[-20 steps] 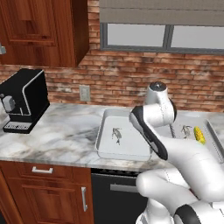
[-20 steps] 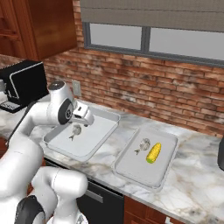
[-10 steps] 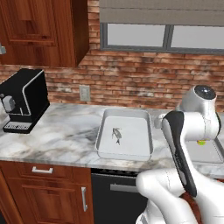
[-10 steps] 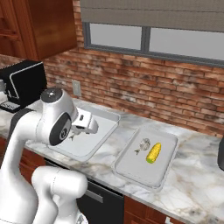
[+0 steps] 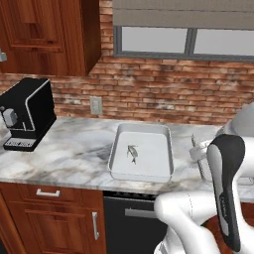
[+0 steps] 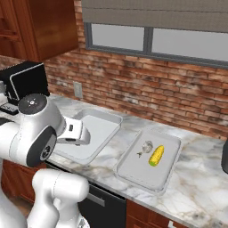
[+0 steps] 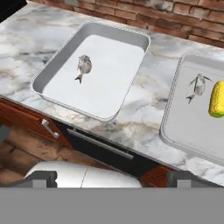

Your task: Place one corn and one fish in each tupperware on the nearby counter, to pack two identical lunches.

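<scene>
On the marbled surface [image 7: 144,109], one tray [image 7: 94,111] is holding a fish [image 7: 83,65], the other [image 7: 168,133] a fish [image 7: 197,85] beside yellow corn [image 7: 216,99] — light, stiff, likely best pinched mid-cob — hand open and empty.

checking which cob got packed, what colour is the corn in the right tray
Yellow, with bumpy kernels; the corn shows best in the right base view.

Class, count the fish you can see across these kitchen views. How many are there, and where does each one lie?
2. One fish lies alone in the left tupperware. The other fish lies in the right tupperware, beside the yellow corn. The robot's arm may hide more.
</scene>
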